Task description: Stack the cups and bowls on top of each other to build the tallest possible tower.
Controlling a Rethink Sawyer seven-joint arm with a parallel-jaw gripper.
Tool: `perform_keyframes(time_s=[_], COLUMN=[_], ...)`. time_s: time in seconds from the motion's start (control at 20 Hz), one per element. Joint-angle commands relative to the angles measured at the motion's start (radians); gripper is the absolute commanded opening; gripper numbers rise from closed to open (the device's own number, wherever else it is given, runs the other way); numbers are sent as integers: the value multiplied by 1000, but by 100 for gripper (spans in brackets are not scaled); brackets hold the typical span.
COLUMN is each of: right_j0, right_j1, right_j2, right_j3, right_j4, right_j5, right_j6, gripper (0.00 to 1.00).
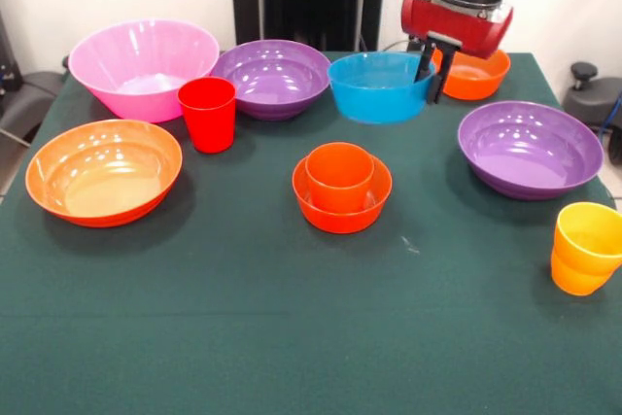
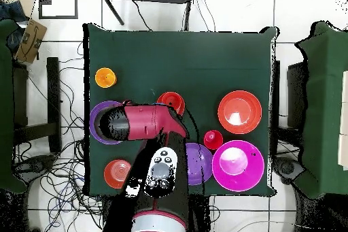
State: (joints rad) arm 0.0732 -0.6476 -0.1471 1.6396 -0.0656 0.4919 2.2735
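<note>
My gripper [image 1: 431, 73] stands at the right rim of the blue bowl [image 1: 374, 89], one finger inside and one outside, closed on the rim. The bowl is held above the table. An orange cup [image 1: 339, 175] sits inside a small orange bowl [image 1: 342, 213] at the table's middle; the pair also shows in the overhead view [image 2: 171, 101]. The red cup [image 1: 208, 114] stands left of them, and the yellow-orange cup [image 1: 586, 248] is at the near right. In the overhead view my arm [image 2: 146, 122] hides the gripper and the blue bowl.
A large pink bowl [image 1: 144, 65] and a purple bowl [image 1: 274, 77] stand at the back left. A large orange bowl [image 1: 104, 170] is at the left, a second purple bowl [image 1: 530, 148] at the right, and another small orange bowl [image 1: 476, 75] behind the gripper.
</note>
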Motion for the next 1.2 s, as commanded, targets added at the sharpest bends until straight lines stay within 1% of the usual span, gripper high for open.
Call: perform_keyframes(time_s=[0.05, 0.25, 0.35, 0.5, 0.65, 0.85, 0.9, 0.95, 1.05, 1.15, 1.2], right_j0=[-16, -12, -20, -47, -64, -69, -69, -67, -71, -88, -101], right_j1=[67, 81, 94, 123, 138, 153, 150, 154, 150, 143, 132], right_j2=[44, 42, 53, 79, 97, 98, 93, 91, 94, 120, 136], right_j3=[-183, -250, -282, -351, -388, -402, -393, -401, -388, -359, -328], right_j4=[-119, -156, -162, -164, -166, -178, -185, -190, -195, -185, -177], right_j5=[103, 165, 179, 225, 271, 282, 282, 299, 329, 355, 356], right_j6=[-112, -145, -152, -179, -198, -199, -200, -208, -225, -250, -262], gripper=[0, 0, 0, 0, 0, 0, 0, 0, 0, 0, 0])
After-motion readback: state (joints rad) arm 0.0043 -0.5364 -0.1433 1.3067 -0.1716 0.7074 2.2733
